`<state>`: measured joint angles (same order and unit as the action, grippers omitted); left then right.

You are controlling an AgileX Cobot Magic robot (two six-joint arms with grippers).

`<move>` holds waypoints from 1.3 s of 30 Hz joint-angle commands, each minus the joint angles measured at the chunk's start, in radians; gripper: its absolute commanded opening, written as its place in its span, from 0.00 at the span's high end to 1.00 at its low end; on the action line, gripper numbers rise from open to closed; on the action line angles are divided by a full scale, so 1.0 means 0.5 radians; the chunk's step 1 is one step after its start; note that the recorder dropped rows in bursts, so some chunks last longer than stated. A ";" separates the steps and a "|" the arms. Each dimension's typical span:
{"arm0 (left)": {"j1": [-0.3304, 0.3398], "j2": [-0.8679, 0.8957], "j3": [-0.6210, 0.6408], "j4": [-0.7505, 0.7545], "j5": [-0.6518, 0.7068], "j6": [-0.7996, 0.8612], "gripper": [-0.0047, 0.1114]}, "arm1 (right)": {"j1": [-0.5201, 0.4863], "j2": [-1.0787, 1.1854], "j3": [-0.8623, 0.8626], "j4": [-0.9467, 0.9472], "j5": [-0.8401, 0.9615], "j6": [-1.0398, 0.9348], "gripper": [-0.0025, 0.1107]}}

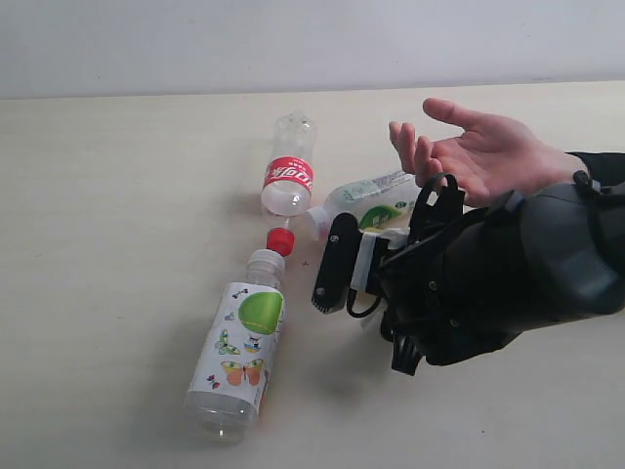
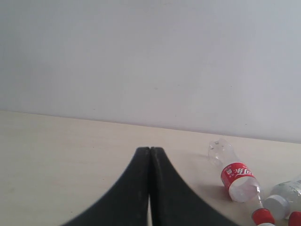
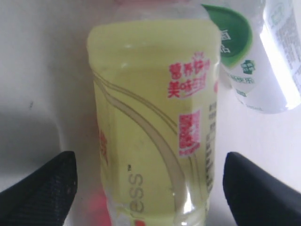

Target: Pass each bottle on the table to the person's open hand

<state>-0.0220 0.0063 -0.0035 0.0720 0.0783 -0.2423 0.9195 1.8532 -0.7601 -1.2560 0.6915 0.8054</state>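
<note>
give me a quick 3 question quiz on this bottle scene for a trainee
1. True or false: the robot's black left hand is open.
2. Which lies between the open right hand's jaws? A clear red-labelled plastic bottle; B yellow-green plastic bottle; C large butterfly-labelled plastic bottle.
3. Fill in: the person's bare hand is held palm ____.
Key: 1 false, it is shut; 2 B; 3 up.

- One end of the yellow-green bottle (image 3: 150, 122) is cut off by the right wrist view's edge, and its pink print is partly readable.
- In the exterior view the right arm (image 1: 488, 283) hides that bottle and one end of the green-white label bottle (image 1: 376, 195).
- The left wrist view cuts the green-white label bottle at its edge. A red scrap (image 2: 296, 219) in the corner is too cropped to name.
</note>
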 commanded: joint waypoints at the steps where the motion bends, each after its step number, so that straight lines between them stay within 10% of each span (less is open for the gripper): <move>1: 0.004 -0.013 0.007 0.006 -0.002 0.002 0.96 | -0.017 -0.002 -0.009 -0.014 0.037 0.015 0.27; 10: 0.004 -0.013 0.007 0.006 -0.002 0.002 0.96 | -0.017 -0.002 -0.009 -0.007 0.037 0.003 0.32; 26: 0.004 -0.013 0.007 0.006 -0.002 0.002 0.96 | -0.017 -0.002 -0.009 0.015 0.037 0.003 0.97; 39: 0.004 -0.013 0.007 0.006 -0.002 0.002 0.96 | -0.013 -0.006 -0.009 0.001 0.037 0.007 0.98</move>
<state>-0.0220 0.0063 -0.0035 0.0720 0.0783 -0.2423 0.9195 1.8532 -0.7601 -1.2538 0.7116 0.8054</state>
